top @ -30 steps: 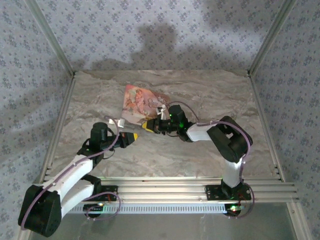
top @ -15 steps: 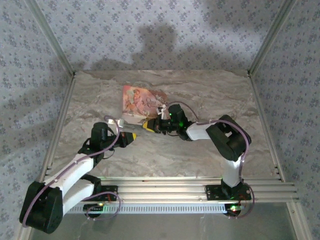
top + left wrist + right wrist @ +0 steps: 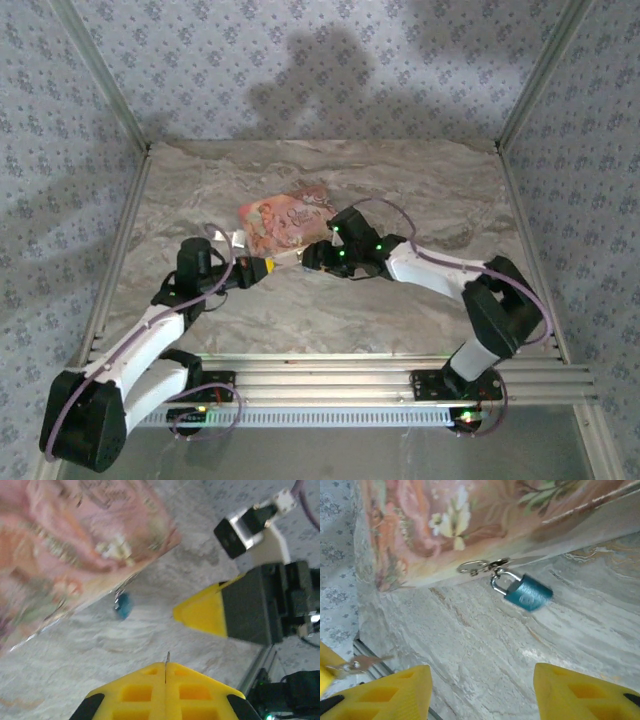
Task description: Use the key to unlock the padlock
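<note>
The padlock (image 3: 527, 594) is a small blue lock hanging over the marble table, its metal shackle hooked through the latch ring (image 3: 475, 567) of the pink picture box (image 3: 470, 525). My right gripper (image 3: 480, 690) stands open just short of the padlock, touching nothing. My left gripper (image 3: 166, 667) is shut on the key (image 3: 167, 657), whose thin edge sticks out between the yellow fingertips. The key (image 3: 357, 665) also shows at the left of the right wrist view. From the left wrist the padlock (image 3: 122, 605) lies ahead under the box's edge. From above, the left gripper (image 3: 265, 268) and the right gripper (image 3: 308, 256) face each other below the box (image 3: 285, 222).
The marble table (image 3: 400, 190) is walled by patterned panels with metal posts. The right gripper's yellow finger (image 3: 205, 612) juts in from the right close ahead of my left gripper. An aluminium rail (image 3: 330, 375) runs along the near edge.
My right gripper has opened and let go of the padlock. The right arm has swung out to the right. The pink box has turned and shifted. The left gripper has edged toward the padlock.
</note>
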